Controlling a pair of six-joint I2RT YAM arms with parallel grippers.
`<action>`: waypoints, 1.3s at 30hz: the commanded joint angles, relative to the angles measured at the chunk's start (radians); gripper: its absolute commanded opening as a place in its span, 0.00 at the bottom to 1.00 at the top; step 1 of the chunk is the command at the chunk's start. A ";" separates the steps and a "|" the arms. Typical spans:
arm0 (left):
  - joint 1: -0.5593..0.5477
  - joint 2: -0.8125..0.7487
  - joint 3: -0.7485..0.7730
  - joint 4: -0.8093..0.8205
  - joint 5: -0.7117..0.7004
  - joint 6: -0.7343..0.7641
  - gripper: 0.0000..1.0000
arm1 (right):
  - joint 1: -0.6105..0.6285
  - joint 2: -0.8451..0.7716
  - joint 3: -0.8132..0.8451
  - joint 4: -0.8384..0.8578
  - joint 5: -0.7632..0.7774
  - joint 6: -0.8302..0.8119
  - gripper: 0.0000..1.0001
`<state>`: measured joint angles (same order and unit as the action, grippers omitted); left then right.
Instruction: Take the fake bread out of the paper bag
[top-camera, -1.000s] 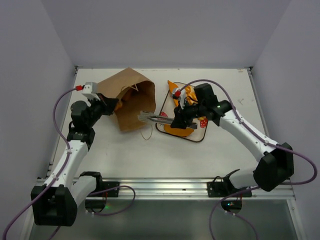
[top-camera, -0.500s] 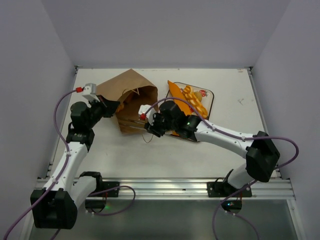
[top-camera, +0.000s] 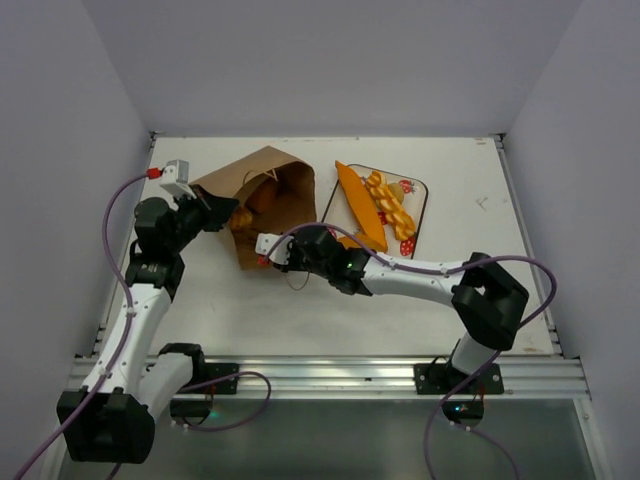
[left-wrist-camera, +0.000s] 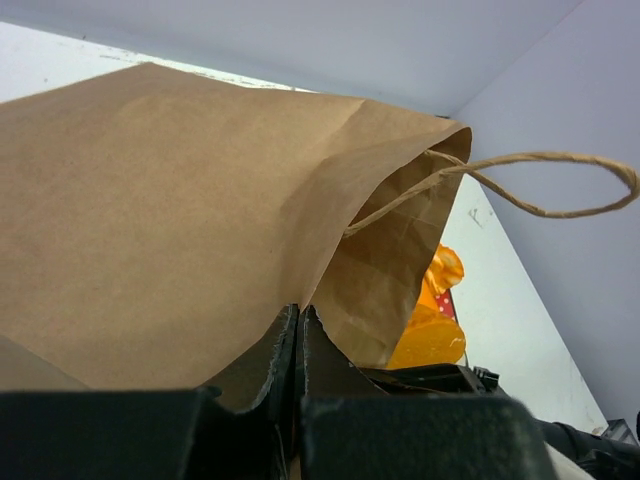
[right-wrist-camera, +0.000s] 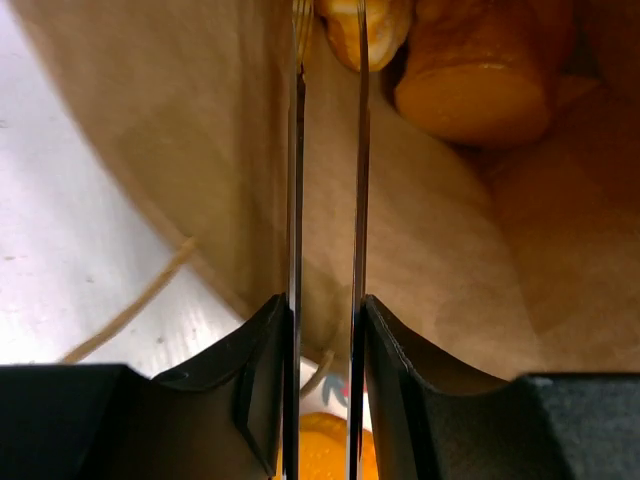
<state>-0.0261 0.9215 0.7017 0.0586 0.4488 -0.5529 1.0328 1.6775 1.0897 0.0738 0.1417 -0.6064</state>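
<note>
The brown paper bag (top-camera: 288, 185) lies on its side at the back left, mouth open toward the right. My left gripper (top-camera: 213, 212) is shut on its upper edge, and the wrist view shows the fingers (left-wrist-camera: 285, 345) pinching the paper (left-wrist-camera: 150, 200). My right gripper (top-camera: 252, 232) reaches into the mouth, with the long metal tongs it holds narrowly open (right-wrist-camera: 328, 12). Golden bread rolls lie deep in the bag at the tongs' tips (right-wrist-camera: 480, 70) and show from above (top-camera: 255, 198). No bread is clamped. A baguette (top-camera: 360, 205) and several smaller bread pieces (top-camera: 392, 208) lie on the tray.
The strawberry-print tray (top-camera: 421, 195) sits right of the bag. A looped string handle (left-wrist-camera: 545, 190) hangs from the bag's rim, and another lies on the table (top-camera: 292, 272). White walls enclose the table on three sides.
My right arm swung left from the tray to the bag and pushed the tongs into the mouth. My left gripper kept hold of the bag's edge, and the mouth stands wider open.
</note>
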 joint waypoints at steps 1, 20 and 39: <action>0.008 -0.039 0.059 -0.048 0.014 0.022 0.02 | 0.032 0.022 0.012 0.127 0.096 -0.102 0.37; 0.006 -0.055 0.041 -0.086 0.018 0.027 0.02 | 0.093 0.110 0.041 0.159 0.220 -0.187 0.41; 0.008 -0.046 0.012 -0.028 0.079 -0.005 0.02 | 0.093 0.206 0.144 0.138 0.262 -0.188 0.46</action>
<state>-0.0265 0.8764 0.7219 -0.0349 0.4770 -0.5320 1.1210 1.8698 1.1809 0.1791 0.3771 -0.7773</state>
